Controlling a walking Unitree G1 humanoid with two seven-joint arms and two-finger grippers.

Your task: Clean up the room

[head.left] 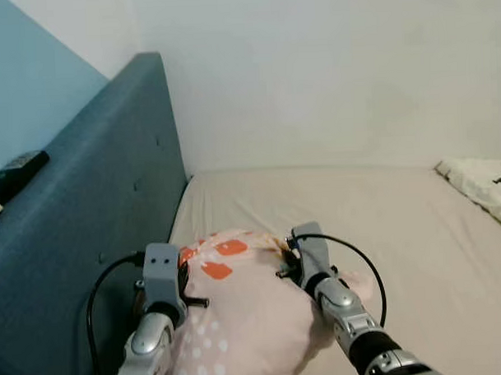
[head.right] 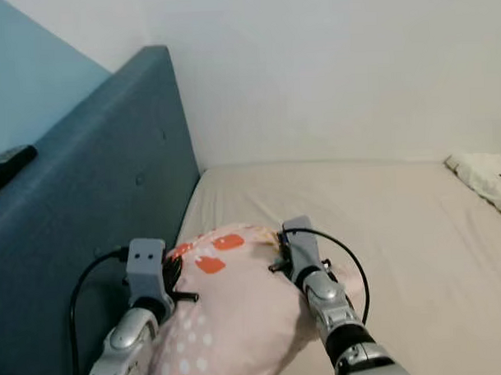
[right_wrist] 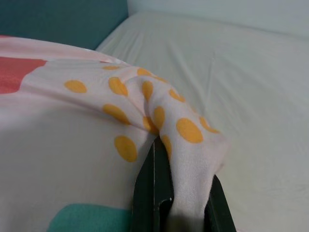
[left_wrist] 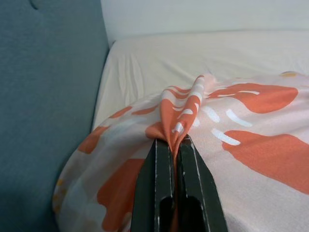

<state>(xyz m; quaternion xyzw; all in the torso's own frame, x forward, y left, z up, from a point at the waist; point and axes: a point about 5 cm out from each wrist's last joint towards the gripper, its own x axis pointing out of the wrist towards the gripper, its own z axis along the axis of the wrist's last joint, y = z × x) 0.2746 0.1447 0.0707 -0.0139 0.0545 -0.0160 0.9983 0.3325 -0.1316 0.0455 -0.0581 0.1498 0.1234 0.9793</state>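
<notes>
A beige mattress (head.left: 383, 224) meets a blue padded headboard (head.left: 111, 200). Beside that headboard lies the pink pillow with orange patches (head.left: 247, 311), its fabric pinched by both left gripper (left_wrist: 175, 145) and right gripper (right_wrist: 181, 150).

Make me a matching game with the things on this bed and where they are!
Things:
1. pink patterned soft pillow
2. black remote control
3. blue padded headboard
4. white black-printed cloth

Places:
A. on top of the headboard
B. far right edge of the mattress
C. pinched by both end effectors
D. along the bed's left side

Pairs: 1-C, 2-A, 3-D, 4-B
</notes>
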